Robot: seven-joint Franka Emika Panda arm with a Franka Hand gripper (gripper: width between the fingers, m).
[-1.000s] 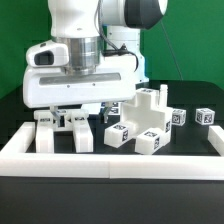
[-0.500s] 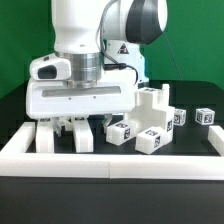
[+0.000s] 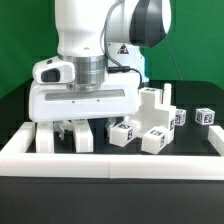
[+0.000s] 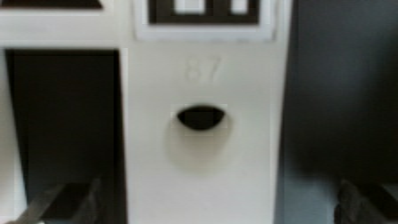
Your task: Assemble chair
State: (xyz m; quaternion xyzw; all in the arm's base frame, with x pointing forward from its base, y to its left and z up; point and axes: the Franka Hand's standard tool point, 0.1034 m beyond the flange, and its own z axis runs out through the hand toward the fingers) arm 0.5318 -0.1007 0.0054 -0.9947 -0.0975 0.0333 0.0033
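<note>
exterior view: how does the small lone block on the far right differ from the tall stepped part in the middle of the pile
The small block is low and roughly cube-shaped; the stepped part is taller, rising above its neighbours. The small block stands alone on the dark table; the stepped part is crowded among other tagged pieces. Both are white plastic.

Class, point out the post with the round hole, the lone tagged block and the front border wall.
post [image 4: 201, 165]: wrist view, bare face below the hole.
lone tagged block [image 3: 205, 116]: exterior view, its tagged front face.
border wall [image 3: 110, 165]: exterior view, middle of the front run.
</note>
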